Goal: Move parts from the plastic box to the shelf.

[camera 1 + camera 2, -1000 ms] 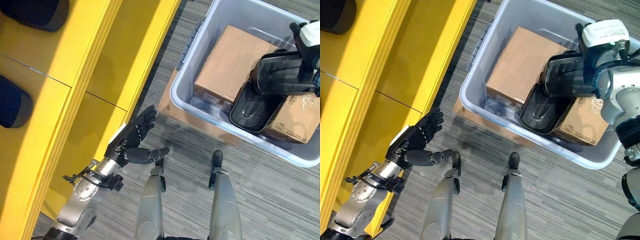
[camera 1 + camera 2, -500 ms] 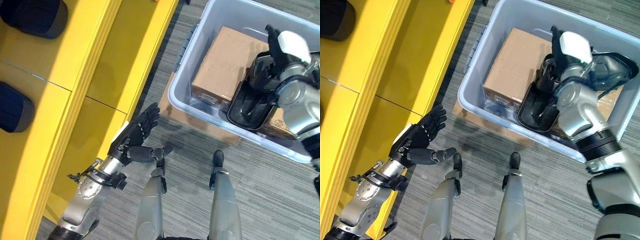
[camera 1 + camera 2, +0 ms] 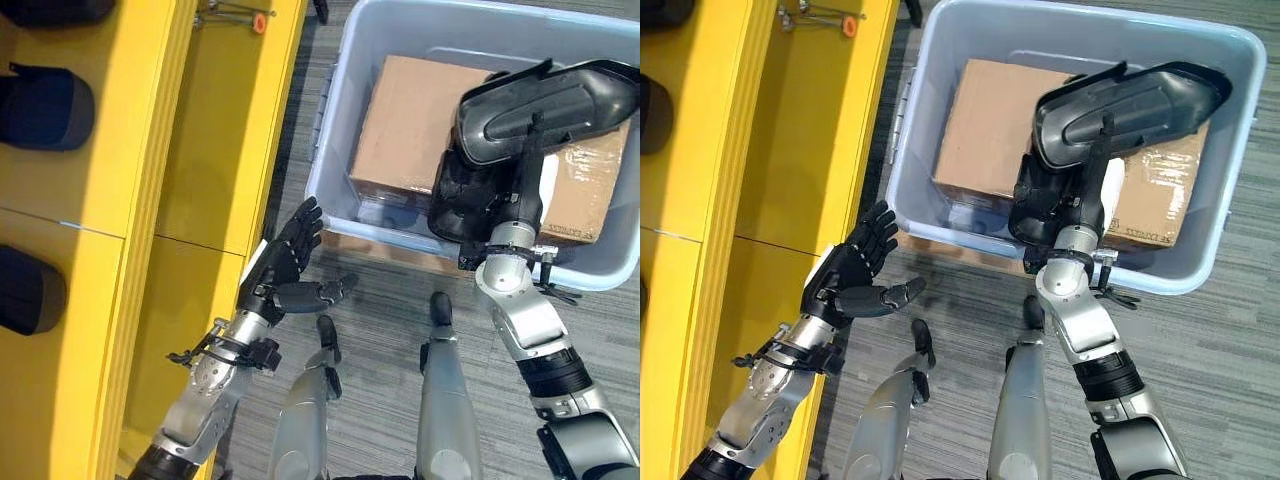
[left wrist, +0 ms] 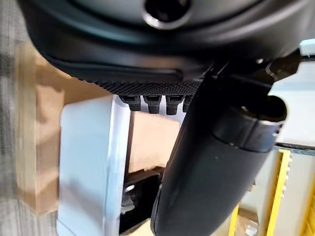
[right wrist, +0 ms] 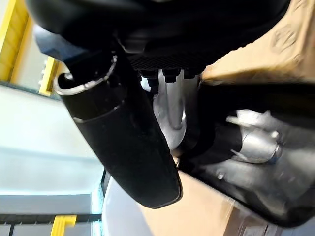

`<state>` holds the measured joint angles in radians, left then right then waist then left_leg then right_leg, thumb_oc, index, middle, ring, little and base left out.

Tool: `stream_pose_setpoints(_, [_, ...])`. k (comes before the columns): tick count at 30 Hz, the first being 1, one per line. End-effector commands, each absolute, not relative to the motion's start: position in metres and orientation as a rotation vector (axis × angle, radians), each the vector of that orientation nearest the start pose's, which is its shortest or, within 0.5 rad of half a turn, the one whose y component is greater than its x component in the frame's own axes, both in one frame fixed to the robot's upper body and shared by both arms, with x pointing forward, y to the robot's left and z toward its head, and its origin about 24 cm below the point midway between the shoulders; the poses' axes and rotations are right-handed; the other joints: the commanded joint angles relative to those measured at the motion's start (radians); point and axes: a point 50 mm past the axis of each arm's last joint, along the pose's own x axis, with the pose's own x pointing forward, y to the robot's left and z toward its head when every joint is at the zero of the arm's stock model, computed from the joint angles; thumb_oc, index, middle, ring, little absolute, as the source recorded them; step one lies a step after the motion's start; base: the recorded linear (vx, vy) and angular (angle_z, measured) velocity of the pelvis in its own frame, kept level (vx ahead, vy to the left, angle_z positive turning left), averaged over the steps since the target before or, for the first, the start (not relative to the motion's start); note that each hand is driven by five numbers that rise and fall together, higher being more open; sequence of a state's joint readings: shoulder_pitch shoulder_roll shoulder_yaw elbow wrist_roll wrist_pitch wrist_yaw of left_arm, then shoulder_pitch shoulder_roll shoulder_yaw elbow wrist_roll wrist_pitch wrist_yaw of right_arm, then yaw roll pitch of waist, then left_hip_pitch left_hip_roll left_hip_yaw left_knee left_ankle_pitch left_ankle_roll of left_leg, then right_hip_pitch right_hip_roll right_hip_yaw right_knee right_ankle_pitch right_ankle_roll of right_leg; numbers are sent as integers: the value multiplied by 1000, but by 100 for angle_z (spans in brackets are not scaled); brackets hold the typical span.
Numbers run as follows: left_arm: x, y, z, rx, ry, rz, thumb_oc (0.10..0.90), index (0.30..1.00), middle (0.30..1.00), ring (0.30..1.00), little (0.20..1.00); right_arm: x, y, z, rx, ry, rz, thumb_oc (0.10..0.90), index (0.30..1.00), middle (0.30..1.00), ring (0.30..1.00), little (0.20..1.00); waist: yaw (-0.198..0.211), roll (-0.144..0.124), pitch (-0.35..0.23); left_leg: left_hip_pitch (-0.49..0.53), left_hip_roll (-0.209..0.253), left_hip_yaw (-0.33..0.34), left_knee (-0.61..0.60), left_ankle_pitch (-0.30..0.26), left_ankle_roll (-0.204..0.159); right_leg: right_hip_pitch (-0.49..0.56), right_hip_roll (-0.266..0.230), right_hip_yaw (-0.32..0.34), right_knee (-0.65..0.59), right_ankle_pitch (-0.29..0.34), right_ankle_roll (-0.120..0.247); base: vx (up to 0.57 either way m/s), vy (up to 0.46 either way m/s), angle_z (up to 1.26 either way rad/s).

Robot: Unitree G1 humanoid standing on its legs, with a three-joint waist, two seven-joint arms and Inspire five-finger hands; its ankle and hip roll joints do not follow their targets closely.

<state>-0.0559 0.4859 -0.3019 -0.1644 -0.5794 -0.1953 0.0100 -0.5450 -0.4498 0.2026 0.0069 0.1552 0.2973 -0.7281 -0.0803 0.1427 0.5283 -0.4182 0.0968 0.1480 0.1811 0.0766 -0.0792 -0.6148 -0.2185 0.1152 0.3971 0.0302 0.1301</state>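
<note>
A long black plastic part hangs above the grey plastic box, and my right hand holds its lower end; the right wrist view shows that part past the thumb. Under the hand, another dark part lies in the box between two cardboard boxes. My left hand is open, palm facing right and holding nothing, between the yellow shelf and the box's near corner.
Dark parts lie on the shelf's upper levels, and a small tool with an orange tip lies at its far end. A cardboard sheet sits under the box. Grey carpet runs between shelf and box.
My right hand has turned the black part lengthwise above the cardboard. The camera has shifted. The left hand stays open in about the same spot.
</note>
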Motion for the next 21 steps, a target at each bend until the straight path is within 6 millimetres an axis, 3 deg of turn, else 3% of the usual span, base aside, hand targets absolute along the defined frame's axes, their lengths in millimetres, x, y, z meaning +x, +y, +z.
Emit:
stream_pose_setpoints(1, [241,150,133,-170,-463,-353,900,1000,1000,1000,1000,309,-170,246,-251,-719,-507,900,1000,1000,1000,1000,-23,53,-8,49,-46,12,100,-204,81,71,36,-67,-16,-119,-76,3,156,-6])
stream_pose_setpoints(7, [245,151,135,-171,-464,-336,900,1000,1000,1000,1000,314,-163,251,-386,-743,-490,900,1000,1000,1000,1000,-13,64,-8,63,-76,26,104,-212,100,104,13,-77,-43,-102,-64,3,161,0])
stream_pose_setpoints(12, [241,164,127,-198,-442,-280,900,1000,1000,1000,1000,316,-153,281,-521,-889,-442,900,1000,1000,1000,1000,63,43,-8,95,-73,108,94,-219,110,142,-15,-280,-40,-113,-70,43,176,-12])
stream_pose_setpoints(17, [239,169,125,-181,-440,-274,900,1000,1000,1000,1000,305,-142,300,-534,-971,-398,900,1000,1000,1000,1000,80,24,-8,96,-79,114,96,-218,116,173,-21,-293,-95,-82,-62,-8,53,-39])
stream_pose_setpoints(21, [238,168,127,-193,-443,-282,900,1000,1000,1000,1000,307,-130,302,-593,-962,-390,900,1000,1000,1000,1000,95,32,-8,110,-88,116,85,-216,121,195,-34,-292,-110,-65,-57,-13,43,-5])
